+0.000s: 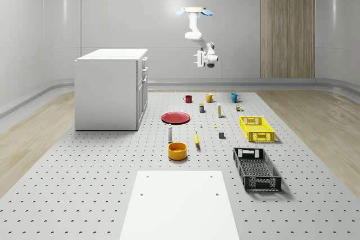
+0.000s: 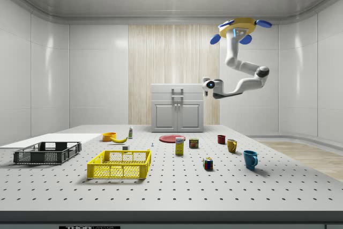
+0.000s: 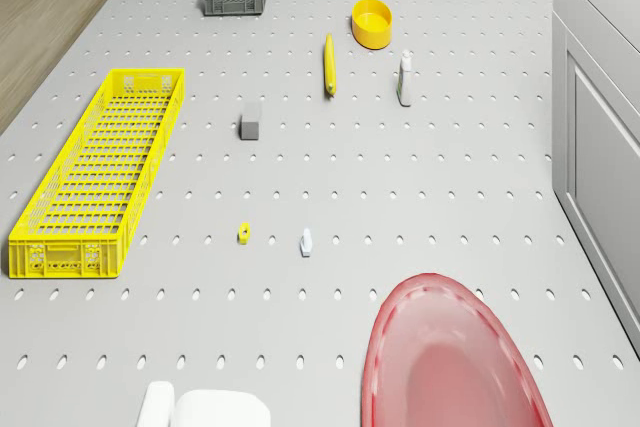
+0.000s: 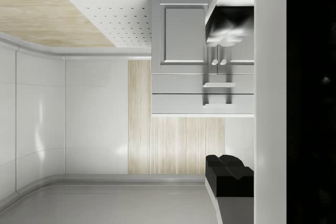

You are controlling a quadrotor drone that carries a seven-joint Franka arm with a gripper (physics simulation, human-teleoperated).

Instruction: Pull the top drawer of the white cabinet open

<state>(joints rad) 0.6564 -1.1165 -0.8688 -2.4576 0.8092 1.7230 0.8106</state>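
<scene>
Claw (image 2: 205, 85), its spread beyond my telling, hung well apart from the white cabinet (image 1: 111, 89), level with its closed top drawer (image 2: 177, 90); drone (image 1: 194, 11) hovering above. I judged the rigid bar handle (image 2: 177, 90) the hold.

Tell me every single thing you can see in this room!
cabinet: 1, white, on the whole-scene view's left
plate: 1, red, beside the cabinet
mugs: 3, red, yellow, blue, in a far row
bowl: 1, orange, near the plate
banana: 1, yellow, beside the bowl
bottle: 1, white, between plate and bowl
yellow crate: 1, on the right
black crate: 1, nearer than the yellow one
mat: 1, white, nearest edge
drone: 1, hovering over the mugs
gripper: 1, white, facing the cabinet, level with its top
</scene>
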